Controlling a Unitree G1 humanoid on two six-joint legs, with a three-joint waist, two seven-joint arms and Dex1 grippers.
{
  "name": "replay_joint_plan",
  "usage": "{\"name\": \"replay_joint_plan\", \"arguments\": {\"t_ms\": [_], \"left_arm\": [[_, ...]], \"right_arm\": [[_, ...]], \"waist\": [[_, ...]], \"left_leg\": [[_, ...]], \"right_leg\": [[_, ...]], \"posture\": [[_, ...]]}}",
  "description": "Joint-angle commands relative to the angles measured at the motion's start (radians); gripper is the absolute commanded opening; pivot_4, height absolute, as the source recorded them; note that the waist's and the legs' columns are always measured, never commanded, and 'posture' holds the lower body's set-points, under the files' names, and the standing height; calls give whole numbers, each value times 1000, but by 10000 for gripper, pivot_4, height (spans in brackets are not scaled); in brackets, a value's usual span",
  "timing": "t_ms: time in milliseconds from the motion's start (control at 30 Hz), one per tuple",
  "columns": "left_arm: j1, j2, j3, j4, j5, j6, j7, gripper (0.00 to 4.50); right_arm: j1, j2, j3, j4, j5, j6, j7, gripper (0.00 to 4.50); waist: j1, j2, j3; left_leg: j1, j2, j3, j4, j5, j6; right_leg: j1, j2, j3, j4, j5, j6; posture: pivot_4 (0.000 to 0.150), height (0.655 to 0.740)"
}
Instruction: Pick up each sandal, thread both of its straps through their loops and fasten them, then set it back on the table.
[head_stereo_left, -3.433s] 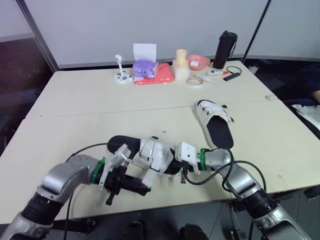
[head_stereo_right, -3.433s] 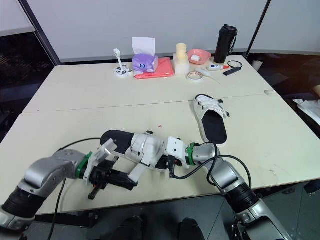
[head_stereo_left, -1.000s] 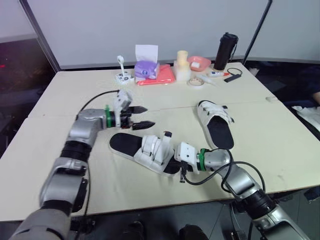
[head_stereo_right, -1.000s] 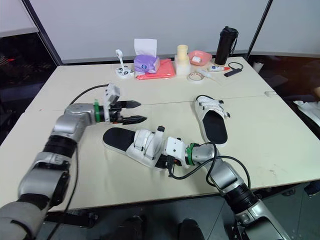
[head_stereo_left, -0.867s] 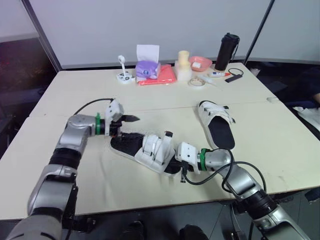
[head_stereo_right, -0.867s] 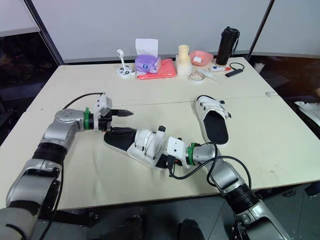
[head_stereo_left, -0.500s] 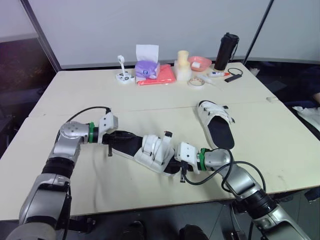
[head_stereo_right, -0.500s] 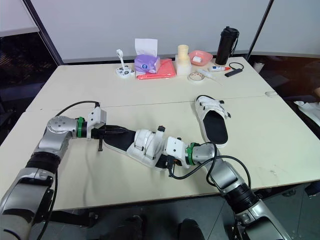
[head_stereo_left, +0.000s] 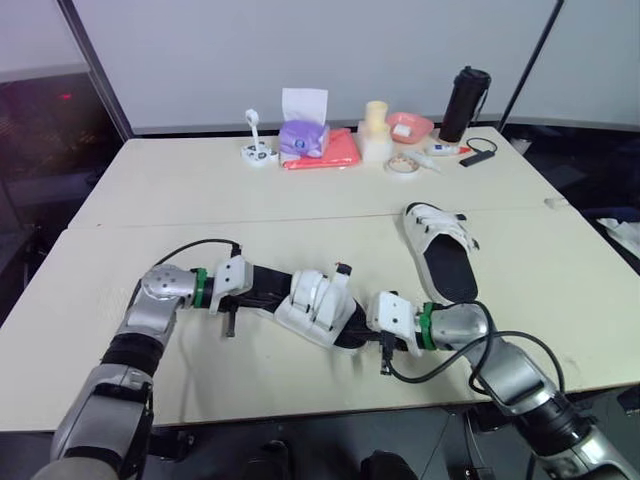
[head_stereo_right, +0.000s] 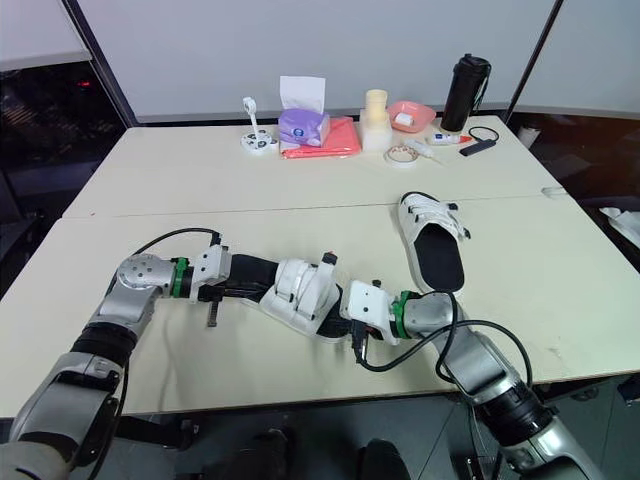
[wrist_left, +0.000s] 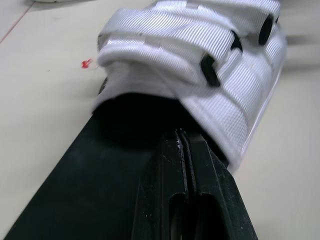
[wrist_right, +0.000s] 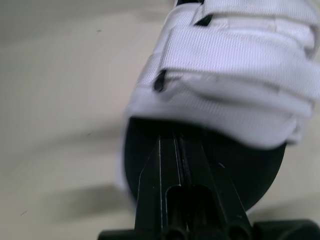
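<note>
Cream table (head_stereo_left: 300, 200), front centre: near sandal (head_stereo_left: 318, 305), flat. At heel, left gripper (wrist_left: 183, 137) pinched closed; at toe, right gripper (wrist_right: 176, 137) closed; nothing visibly clamped. Judged light, sole (wrist_left: 100, 165) stiffish, straps (wrist_left: 210, 30) floppy; hold by sole rim.

Bright, even light from above casts only soft, faint shadows on the table (head_stereo_left: 180, 190).

White-strapped black sandal (head_stereo_left: 315, 305), cream table (head_stereo_left: 180, 190)

The white sandal straps (wrist_left: 190, 30) were ribbed woven cloth with black plastic loops (wrist_left: 210, 70); the black footbed (wrist_left: 75, 175) looked smooth and matt. The cream counter (head_stereo_left: 300, 190) was smooth, matt.
</note>
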Motion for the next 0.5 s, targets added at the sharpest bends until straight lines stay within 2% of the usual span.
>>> {"name": "replay_joint_plan", "arguments": {"t_ms": [33,200,500], "left_arm": [[28,3,-15,-109,-54,107,-58,338],[89,42,-12,-325,-153,358,-108,338],[202,116,-43,-542,-174,521,-119,338]], "right_arm": [[29,-11,-26,-56,21,50,-6,0],[38,13,-35,-49,19,57,-37,0],[15,27,-34,15,12,17,-52,0]], "waist": [[-2,0,0],[-10,1,2],[-21,2,4]], "left_leg": [[0,0,0,0,0,0],[-1,1,0,0,0,0],[-1,2,-2,0,0,0]], "right_leg": [[0,0,0,0,0,0],[-1,0,0,0,0,0],[-1,0,0,0,-2,-3]], "posture": [[1500,7400],[1500,7400],[1500,7400]]}}
